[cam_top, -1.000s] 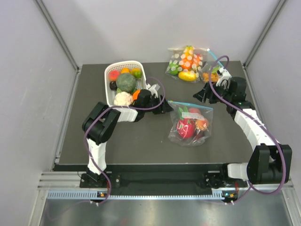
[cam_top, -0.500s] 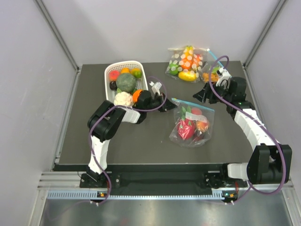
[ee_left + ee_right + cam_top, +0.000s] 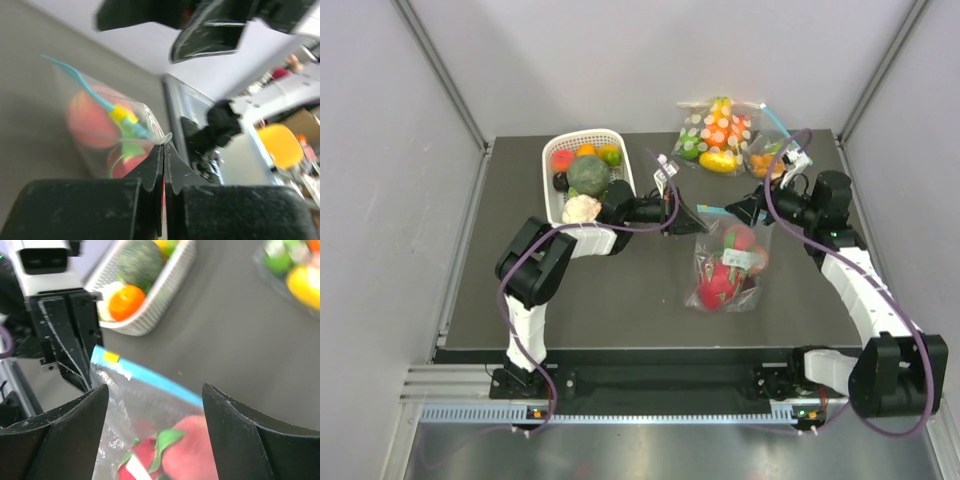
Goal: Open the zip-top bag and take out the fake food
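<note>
Zip-top bag (image 3: 725, 265) is mid-table, right of centre, on the dark matte tabletop (image 3: 610, 300), between the two grippers. Fake food (image 3: 720, 280) is inside it: a pink-red dragon fruit low down, a red piece and an orange-pink piece above, white tag showing.

Left gripper (image 3: 695, 222): jaws fully closed, pinching clear film at the bag's top left corner (the left wrist view shows the film nipped right at the fingertips). Yellow slider (image 3: 122, 114) sits on the teal zip strip (image 3: 150, 382), near that pinched corner.

Right gripper (image 3: 745, 212): jaws wide apart at the top right of the bag, holding nothing. In its wrist view the fingers (image 3: 75, 425) straddle the zip strip with film between them, no contact I can confirm.

Can't tell if the zip is parted.

Surroundings: white basket (image 3: 548, 190) far left, with green cabbage, cauliflower and an orange in it. Polka-dot bag (image 3: 715, 135) and small bag of orange pieces (image 3: 767, 158) sit at the far edge, well apart from the task bag. Plain pale walls on three sides, metal rail (image 3: 650, 410) along the near edge.
</note>
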Controlling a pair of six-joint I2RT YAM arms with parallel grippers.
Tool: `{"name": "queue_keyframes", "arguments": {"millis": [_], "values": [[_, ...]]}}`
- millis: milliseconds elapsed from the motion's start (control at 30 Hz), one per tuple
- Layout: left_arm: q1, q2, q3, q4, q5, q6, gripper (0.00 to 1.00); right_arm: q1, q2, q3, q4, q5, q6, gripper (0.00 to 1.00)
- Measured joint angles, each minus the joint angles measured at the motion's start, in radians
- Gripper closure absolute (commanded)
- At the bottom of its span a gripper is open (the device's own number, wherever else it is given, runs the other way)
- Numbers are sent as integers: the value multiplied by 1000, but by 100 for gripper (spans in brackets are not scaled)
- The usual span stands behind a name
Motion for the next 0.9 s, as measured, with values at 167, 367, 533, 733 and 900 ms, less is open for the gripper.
{"name": "queue_keyframes", "arguments": {"millis": [167, 367, 533, 733, 900], "values": [[-6, -39, 24, 121, 168, -131, 100, 45, -86, -11, 84, -85, -19, 24], [-5, -60, 24, 169, 281, -240, 100, 60, -102, -13, 209, -222, -9, 27], [-5, -63, 24, 174, 327, -312, 100, 64, -74, -13, 306, -369, 13, 33], [-5, -63, 24, 179, 382, -454, 100, 83, -18, -15, 387, -496, 47, 39], [-10, -63, 24, 180, 412, -509, 100, 146, -11, -10, 377, -549, 14, 41]]}}
